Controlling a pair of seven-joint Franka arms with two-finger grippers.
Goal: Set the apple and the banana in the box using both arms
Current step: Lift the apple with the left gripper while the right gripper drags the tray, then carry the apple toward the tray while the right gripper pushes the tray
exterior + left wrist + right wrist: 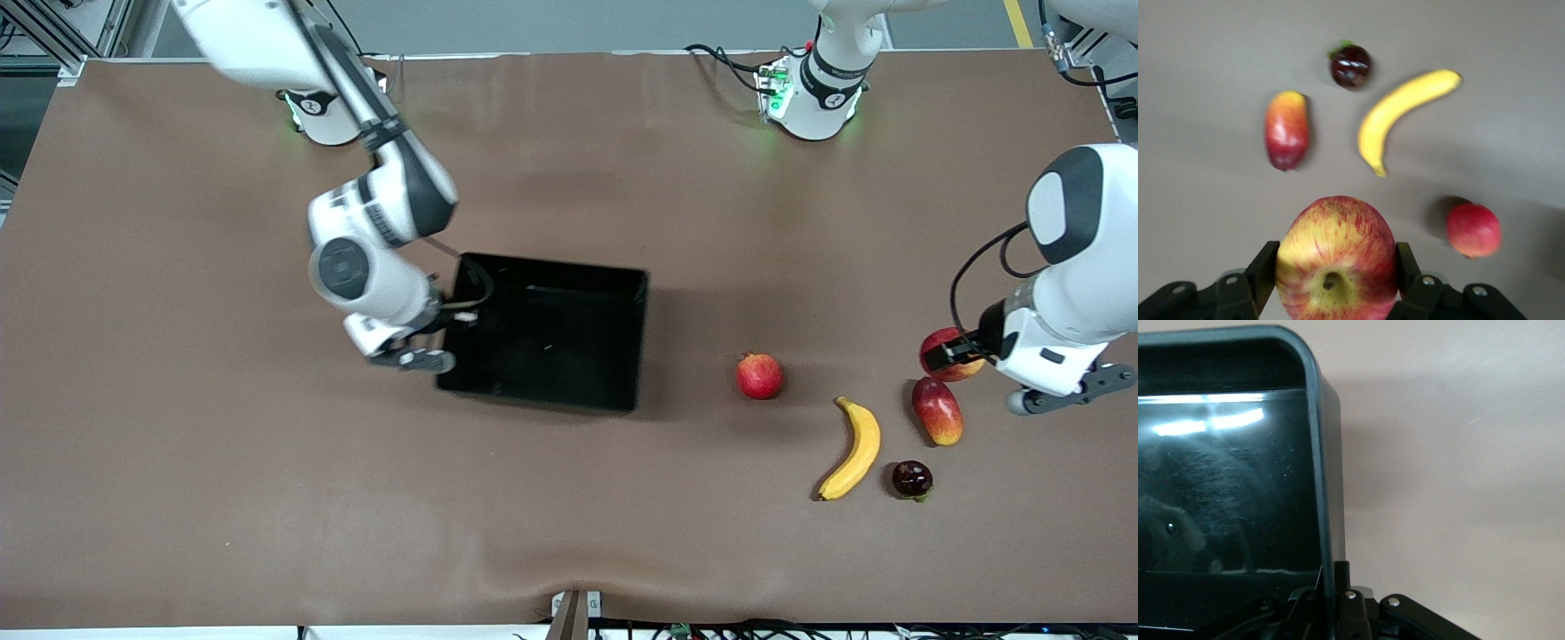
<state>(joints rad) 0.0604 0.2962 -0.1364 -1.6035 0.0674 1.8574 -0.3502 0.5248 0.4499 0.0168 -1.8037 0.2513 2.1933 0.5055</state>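
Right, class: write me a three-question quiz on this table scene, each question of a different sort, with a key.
1. True or false: the left tool holds the apple.
2. Which thing does the right tool grip? A) the banana B) the wall of the box C) the mango
3. Fill in: the small dark fruit lies ____ to the front camera than the pomegranate.

Key: 1 true: its fingers press both sides of the apple, above the table. 2 B: it is shut on the wall at the right arm's end. 3 nearer.
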